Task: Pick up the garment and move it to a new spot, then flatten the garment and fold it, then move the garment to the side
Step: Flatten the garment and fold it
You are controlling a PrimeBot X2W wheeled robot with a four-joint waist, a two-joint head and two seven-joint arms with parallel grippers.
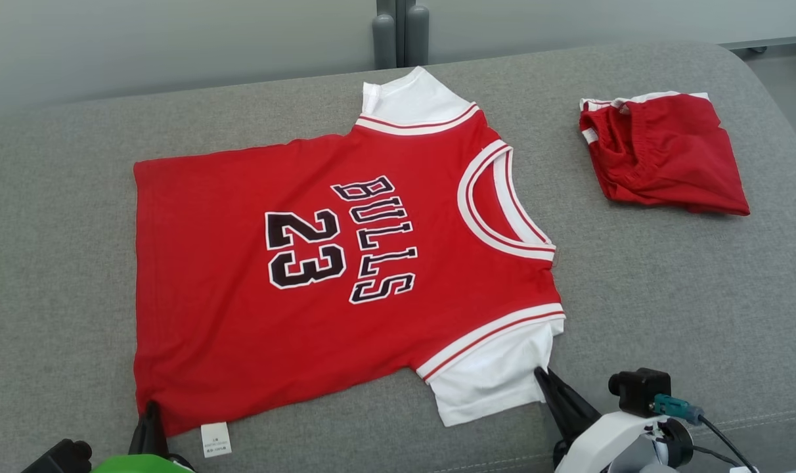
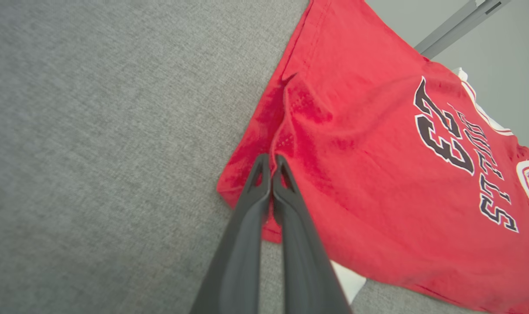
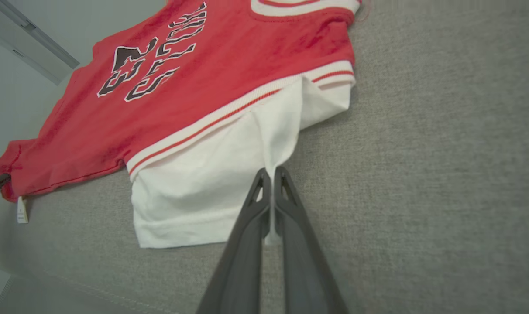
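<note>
At the near left, my left gripper (image 2: pixel 272 160) has its two fingers pressed together on the near left corner of the red jersey (image 1: pixel 240 282), at the hem. A small ridge of cloth rises from between the tips there. Just beside this corner, a white label (image 1: pixel 215 439) lies on the grey cushion (image 1: pixel 56 263).

The red jersey lies spread flat in the middle of the grey cushion, print side up. Its hem is to the left and its neck opening to the right. The black number 23 and the word BULLS are in its centre. The far sleeve (image 1: pixel 411 98), white, points away from me, and the near sleeve (image 1: pixel 496 381), also white, points toward me.

At the near right, my right gripper (image 3: pixel 272 173) is closed as well, pinching the right edge of the near sleeve. The white cloth is drawn into a fold toward the tips.

At the far right, well apart from the red jersey, a second red garment (image 1: pixel 667 157) with white trim lies folded in a bundle on the same cushion.
</note>
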